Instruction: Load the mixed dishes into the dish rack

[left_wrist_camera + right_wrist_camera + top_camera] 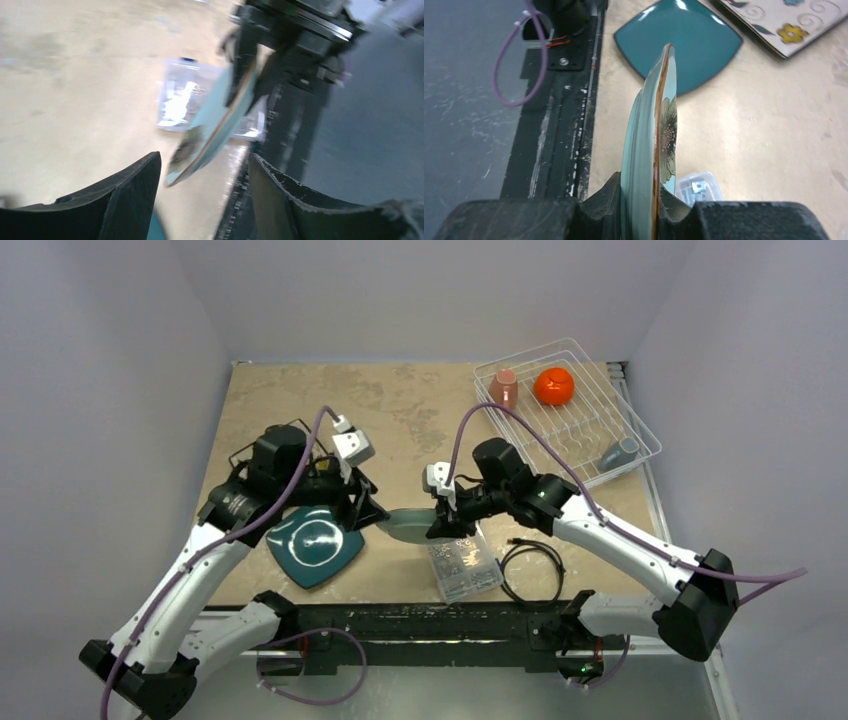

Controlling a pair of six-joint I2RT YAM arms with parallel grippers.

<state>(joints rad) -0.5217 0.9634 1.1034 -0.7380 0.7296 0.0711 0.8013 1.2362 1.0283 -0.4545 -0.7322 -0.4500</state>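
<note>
My right gripper point(437, 525) point(641, 195) is shut on the rim of the pale green flowered plate point(405, 525) point(649, 135) and holds it on edge above the table. My left gripper point(372, 512) point(205, 200) is open and empty, with the rim of that plate point(215, 125) between its fingers. The dark teal square plate point(315, 545) point(684, 40) lies flat under the left arm. The white floral square plate point(784, 20) lies beyond it; the left arm hides it in the top view. The white wire dish rack point(640, 435) at the back right holds the pink cup point(503, 388), the orange bowl point(553, 386) and the grey mug point(618, 452).
A clear plastic box of small parts point(463, 565) point(696, 187) lies under the right gripper. A coiled black cable point(530, 565) lies to its right. The black base rail point(430, 625) runs along the near edge.
</note>
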